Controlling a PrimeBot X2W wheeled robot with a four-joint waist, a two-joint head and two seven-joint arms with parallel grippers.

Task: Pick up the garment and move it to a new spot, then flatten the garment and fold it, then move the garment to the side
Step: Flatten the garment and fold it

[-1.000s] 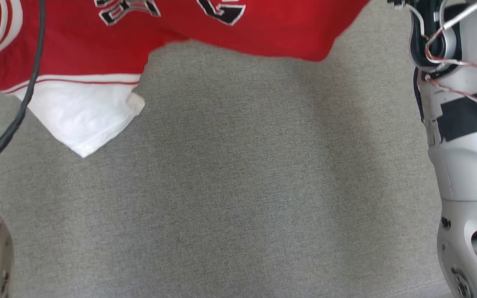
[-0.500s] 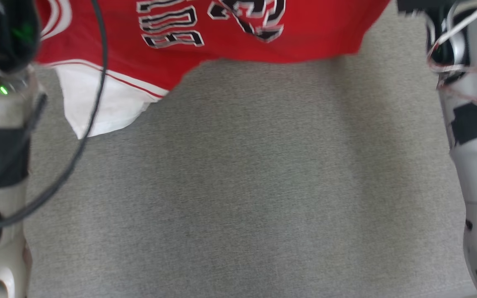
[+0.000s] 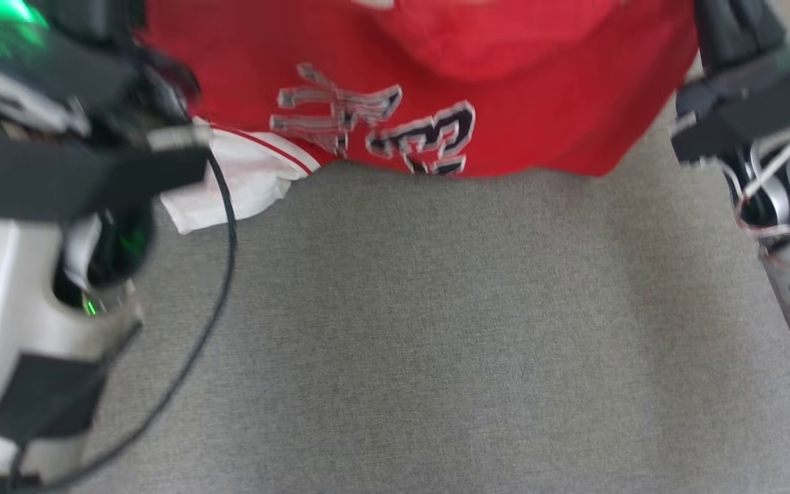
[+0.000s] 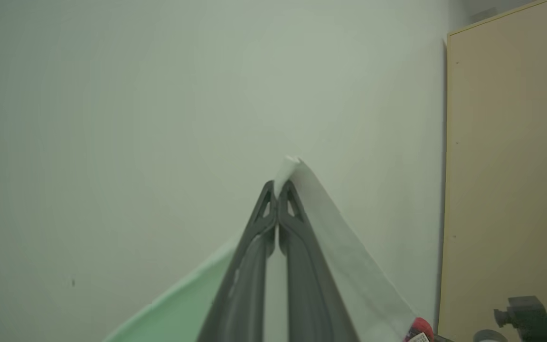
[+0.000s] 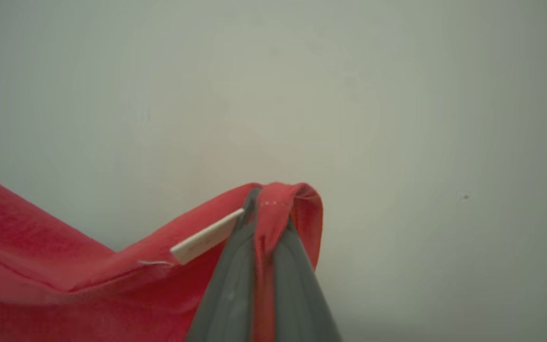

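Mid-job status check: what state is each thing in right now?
red jersey: lifted, hanging bunched between the two grippers, not flattened or folded.
left gripper: fingers shut on a white part of the jersey.
right gripper: fingers shut on a red fold of it.

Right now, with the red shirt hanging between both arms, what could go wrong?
The left tool pinches just a small white tip of the red garment, so that corner might slip free. The black cable loops close to the white sleeve and could snag it. The right tool grips a bunched fold, which could lay down creased.
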